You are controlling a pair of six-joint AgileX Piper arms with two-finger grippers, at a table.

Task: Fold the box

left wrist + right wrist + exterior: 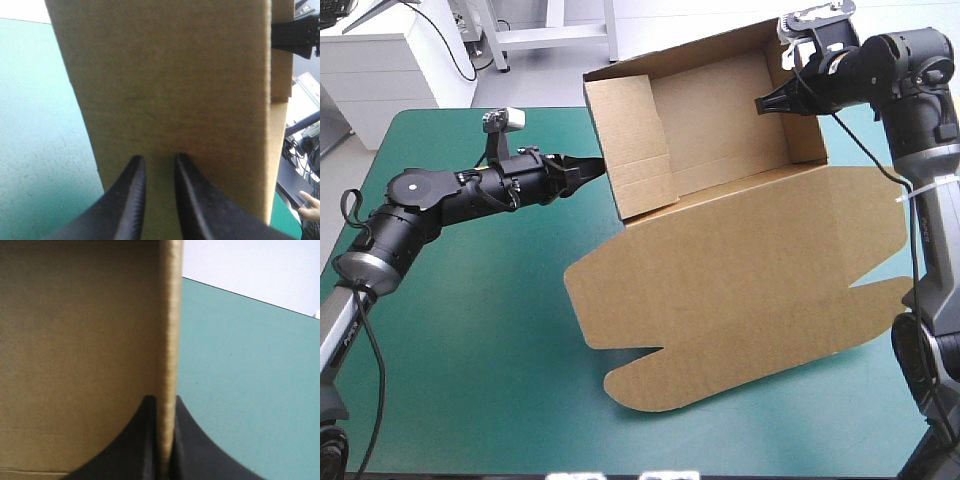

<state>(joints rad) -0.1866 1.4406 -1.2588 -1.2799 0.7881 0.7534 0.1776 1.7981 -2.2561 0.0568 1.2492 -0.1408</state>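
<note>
- Right gripper [767, 102] and left gripper [594, 165] flanked the box [720, 140]: brown open tray, walls raised, lid hanging open above the teal-green cover [470, 330].
- Right gripper: pinched on the box's right wall.
- Left gripper: fingers [132, 200] narrowly parted, tips at the box's left wall, outside.

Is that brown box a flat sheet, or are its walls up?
Walls up: the box is an open tray, its lid hanging open above the teal-green table.
</note>
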